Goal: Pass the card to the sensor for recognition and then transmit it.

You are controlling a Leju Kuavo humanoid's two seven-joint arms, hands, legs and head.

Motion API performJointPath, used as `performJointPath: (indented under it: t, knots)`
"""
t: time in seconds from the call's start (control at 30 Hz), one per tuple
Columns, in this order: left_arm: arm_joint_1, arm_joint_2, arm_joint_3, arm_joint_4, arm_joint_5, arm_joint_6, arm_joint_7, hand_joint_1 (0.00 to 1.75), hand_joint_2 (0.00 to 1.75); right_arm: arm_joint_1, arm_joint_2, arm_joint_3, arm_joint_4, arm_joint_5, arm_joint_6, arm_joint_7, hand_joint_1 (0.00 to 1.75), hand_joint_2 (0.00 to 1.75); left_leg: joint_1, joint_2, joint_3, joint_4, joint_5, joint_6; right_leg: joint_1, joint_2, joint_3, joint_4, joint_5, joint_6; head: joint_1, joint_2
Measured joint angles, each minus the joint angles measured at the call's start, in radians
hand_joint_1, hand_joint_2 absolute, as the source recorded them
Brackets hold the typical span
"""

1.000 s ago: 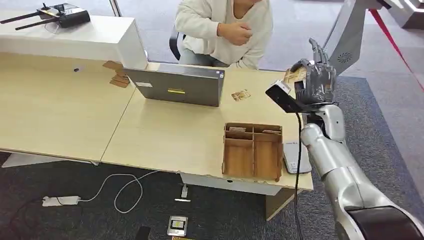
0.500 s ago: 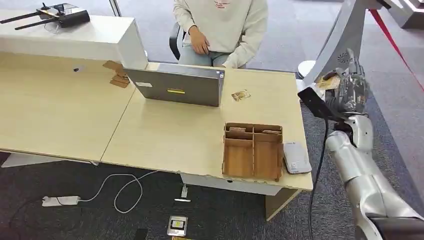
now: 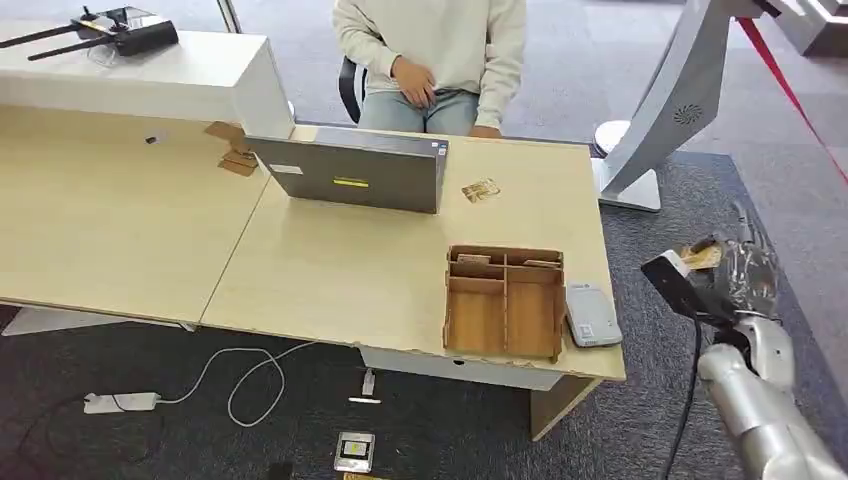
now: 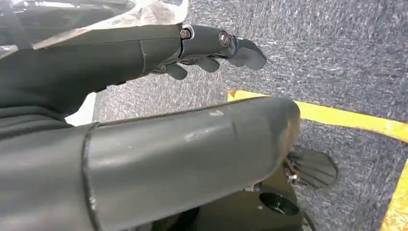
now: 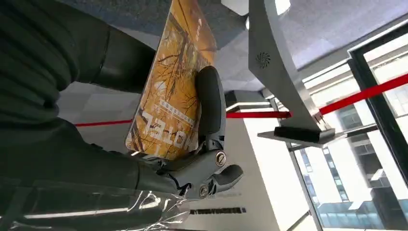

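Card in orange-gold print, with the word HOTEL on its face, sits pinched in the right hand: the thumb lies behind it and a dark finger presses across its front. In the head view that hand is raised off the right end of the table, out over the grey carpet and well apart from the tabletop, with a corner of the card showing beside it. A grey sensor lies flat on the table near its right front corner, just beside a wooden organiser with open compartments (a few cards stand in its rear slots). A second card lies on the table between the organiser and a grey laptop. A person in a pale sweatshirt sits behind the table, one hand in the lap. The left hand hangs over the carpet near a yellow floor line, its fingers stretched out and apart, holding nothing. A power strip with a white cable lies on the floor in front of the table.
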Motion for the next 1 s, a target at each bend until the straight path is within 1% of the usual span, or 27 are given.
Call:
performJointPath:
  t: [0.3, 0.43, 0.6, 1.0]
  knots:
    - [-0.001, -0.008, 0.000, 0.000, 0.014, 0.000, -0.004, 0.00, 0.00, 0.048, -0.004, 0.000, 0.000, 0.011, 0.026, 0.009, 1.75, 1.75, 0.000, 0.000, 0.000, 0.000, 0.000, 0.000, 0.000, 0.000, 0.000, 0.000, 0.000, 0.000, 0.000, 0.000]
    - [-0.003, -0.011, 0.000, 0.000, 0.021, 0.001, -0.010, 0.00, 0.00, 0.058, 0.002, 0.004, -0.003, 0.032, 0.067, 0.009, 1.75, 1.75, 0.000, 0.000, 0.000, 0.000, 0.000, 0.000, 0.000, 0.000, 0.001, 0.000, 0.000, 0.000, 0.000, 0.000]
    - [-0.006, -0.013, 0.000, 0.000, 0.024, 0.001, -0.010, 0.00, 0.00, 0.080, 0.022, 0.008, -0.014, 0.042, 0.110, 0.009, 1.75, 1.75, 0.000, 0.000, 0.000, 0.000, 0.000, 0.000, 0.000, 0.000, 0.001, 0.000, 0.000, 0.000, 0.000, 0.000]
    - [-0.011, -0.017, 0.000, 0.000, 0.017, 0.000, -0.024, 0.00, 0.00, 0.109, 0.092, 0.020, -0.055, 0.055, 0.148, 0.025, 1.75, 1.75, 0.000, 0.000, 0.000, 0.000, 0.000, 0.000, 0.000, 0.000, 0.001, 0.000, 0.000, 0.000, 0.000, 0.000]
